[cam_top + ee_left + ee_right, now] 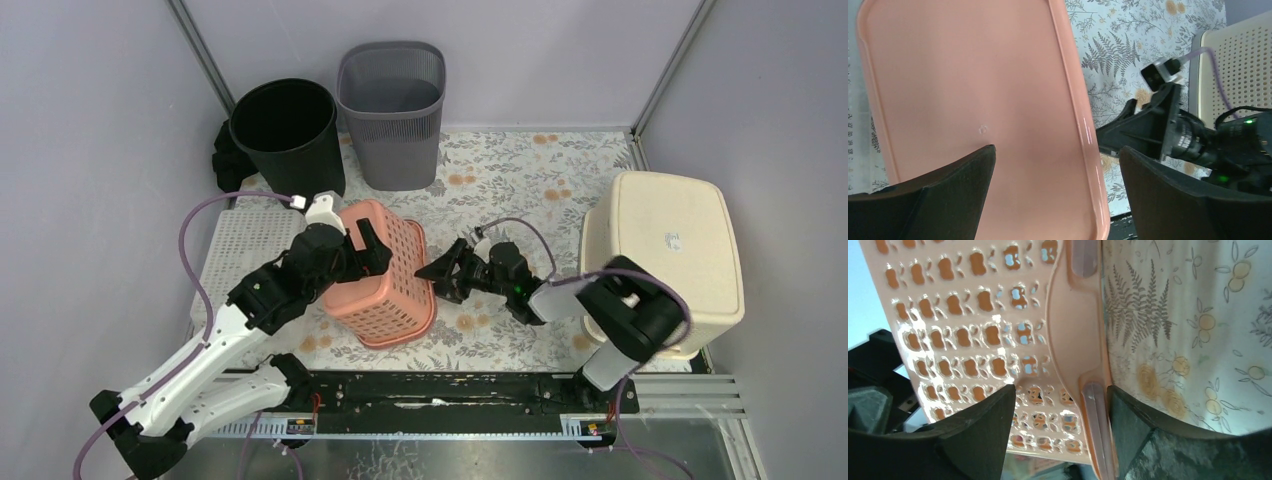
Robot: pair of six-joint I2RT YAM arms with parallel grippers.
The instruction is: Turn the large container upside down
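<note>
The pink perforated container [385,285] lies bottom up in the middle of the flowered cloth, with its rim down by the cloth. My left gripper [365,250] hovers open over its smooth base [973,100]; the wide-apart fingers span the base's right edge and grip nothing [1057,150]. My right gripper [440,272] is at the container's right side. Its jaws stand open astride the rim and handle [1060,390], with the holed wall [973,315] between them and one finger close against the rim. The right gripper [1148,125] also shows in the left wrist view.
A bigger cream container [670,260] stands upside down at the right edge, close to the right arm. A black bin [285,130] and a grey ribbed bin [392,110] stand at the back. A white perforated mat [240,250] lies under the left arm.
</note>
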